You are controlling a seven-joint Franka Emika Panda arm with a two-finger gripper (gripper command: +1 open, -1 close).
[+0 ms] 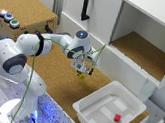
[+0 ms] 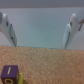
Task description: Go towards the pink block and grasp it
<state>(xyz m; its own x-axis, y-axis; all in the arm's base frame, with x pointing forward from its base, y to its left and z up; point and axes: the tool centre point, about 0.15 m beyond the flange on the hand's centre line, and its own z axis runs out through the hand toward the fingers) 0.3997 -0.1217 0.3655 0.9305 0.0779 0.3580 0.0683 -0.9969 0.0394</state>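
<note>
The pink block [image 1: 117,117] is a tiny reddish cube lying inside the white bin [image 1: 85,111], towards the exterior view's lower right. My gripper [image 1: 83,70] hangs over the cork tabletop, well to the exterior view's left of the bin and apart from the block. In the wrist view the gripper [image 2: 39,35] is open and empty, its fingers [image 2: 70,30] spread wide. The pink block is out of the wrist view. A small yellow-and-purple object [image 1: 81,75] sits just under the gripper; it also shows in the wrist view [image 2: 10,75].
A white cabinet with a black handle [image 1: 87,6] and an open compartment [image 1: 142,51] stands behind the cork surface. A wooden box with coloured buttons [image 1: 8,17] is at the exterior view's upper left. The arm's base [image 1: 18,112] stands on a perforated metal plate.
</note>
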